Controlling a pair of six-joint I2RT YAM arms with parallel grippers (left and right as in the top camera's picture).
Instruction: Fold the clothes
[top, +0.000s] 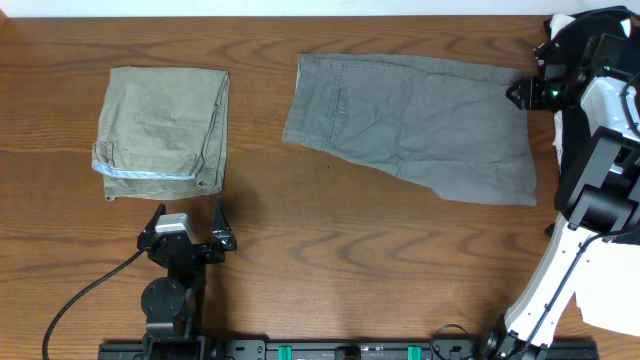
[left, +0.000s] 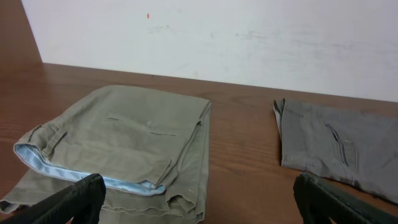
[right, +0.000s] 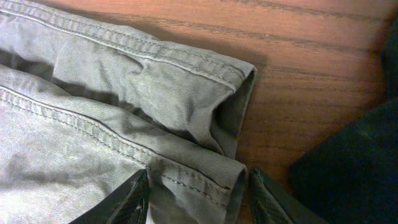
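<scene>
Two pairs of shorts on the surface (top: 330, 240). The olive shorts (top: 165, 130) are folded, well left of the grey shorts (top: 415, 125). The grey shorts lie flat, folded in half lengthwise.

Step in hand, as I read it: getting a grip on the grey shorts for their next fold.

Right pincer (right: 199, 202) is at the grey shorts' right-end leg hem. Fingers (right: 134, 199) are roughly half apart, straddling the hem corner, one tip on the cloth. The fabric lies flat, not bunched, so no clamp by the look of it.

Left pincer (top: 188, 235) is just in front of the olive shorts, fully apart, touching nothing.

Next move calls for closing on both hem layers, lifting, and carrying them over toward the grey shorts' opposite end. Dark cloth (right: 348, 162) lies just beside that hem; don't snag it.
</scene>
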